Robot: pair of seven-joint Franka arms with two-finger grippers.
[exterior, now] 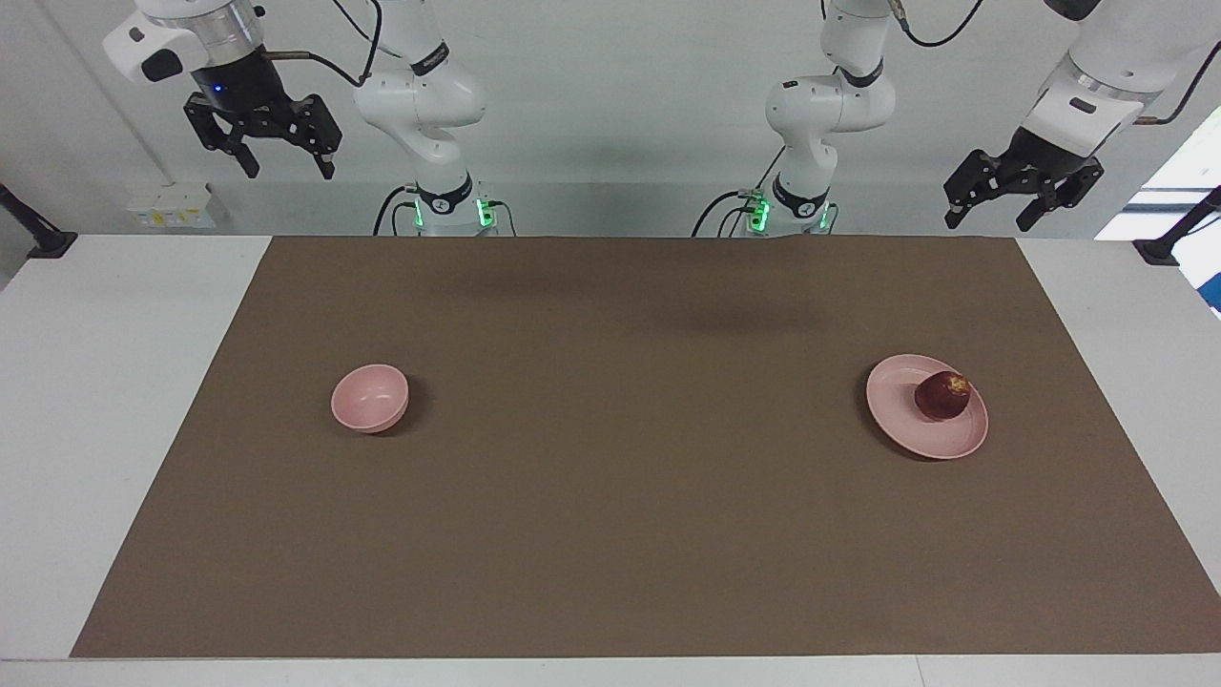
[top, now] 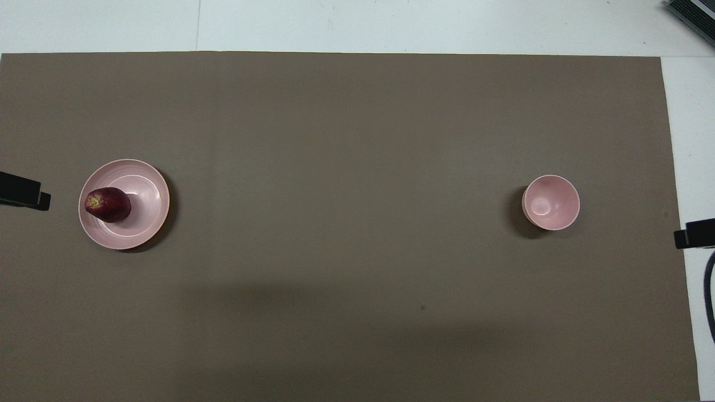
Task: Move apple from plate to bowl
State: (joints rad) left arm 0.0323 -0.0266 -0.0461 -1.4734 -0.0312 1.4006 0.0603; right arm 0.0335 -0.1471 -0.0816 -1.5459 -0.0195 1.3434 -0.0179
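Observation:
A small dark red apple [exterior: 942,395] [top: 108,205] lies on the pale pink plate [exterior: 906,420] [top: 146,195], off its centre, toward the left arm's end of the table. Toward the right arm's end stands the small pale pink bowl [exterior: 370,397] [top: 551,202], with nothing in it. My left gripper [exterior: 990,218] hangs open and empty, high over the table's edge by its base. The right gripper [exterior: 288,172] waits open and empty, raised near its own base. In the overhead view only a dark tip of the left gripper [top: 22,192] and of the right gripper [top: 692,234] shows.
A brown mat [exterior: 620,496] covers most of the white table [exterior: 114,382]. Black clamp mounts [exterior: 43,239] [exterior: 1169,243] sit at the table's two corners nearest the robots. A long stretch of bare mat lies between plate and bowl.

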